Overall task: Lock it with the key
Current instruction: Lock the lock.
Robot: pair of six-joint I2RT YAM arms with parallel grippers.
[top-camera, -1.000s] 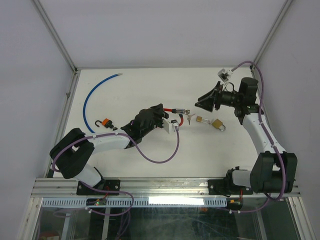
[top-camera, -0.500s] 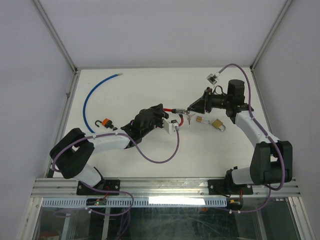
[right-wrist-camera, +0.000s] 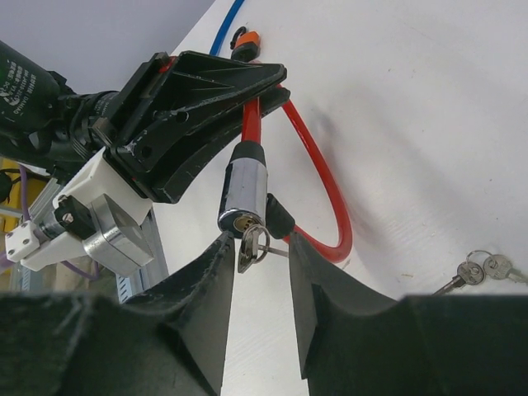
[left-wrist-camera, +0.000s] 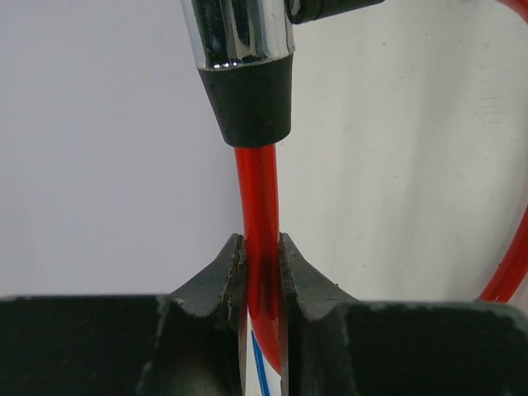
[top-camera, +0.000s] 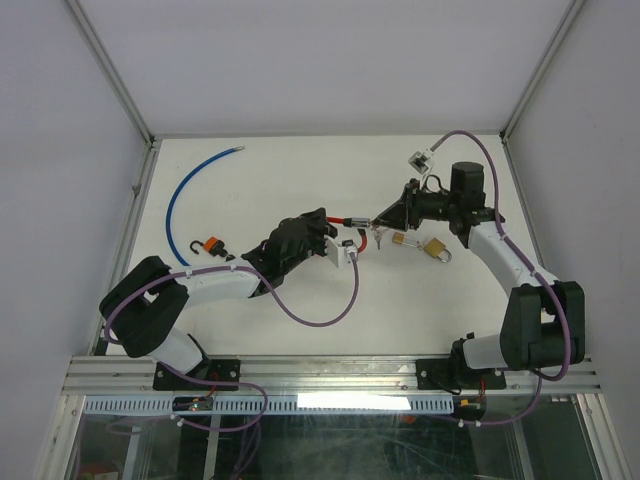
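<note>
near the middle of the table, the left tool (left-wrist-camera: 262, 272) is clamped tight on the red plastic-coated cable (left-wrist-camera: 257, 190) of a cable lock, just short of its black collar. beyond the collar comes the chrome lock cylinder (right-wrist-camera: 245, 188), its long axis running from the left tool toward the right arm, keyhole end facing the right tool (right-wrist-camera: 258, 257). a small silver key (right-wrist-camera: 251, 245) hangs at that keyhole, seemingly inserted. its head lies between the right tool's two fingers (right-wrist-camera: 206, 289), which stand part-way apart on either side and, as far as i can tell, do not pinch it yet. so the key sits straight ahead of the right tool, in line with the cylinder, and the right arm is the one placed to turn it. elsewhere on the white surface (top-camera: 300, 180) lie spare keys (right-wrist-camera: 483, 268), a brass padlock (top-camera: 436, 248) and, far left, a blue cable (top-camera: 185, 190).
</note>
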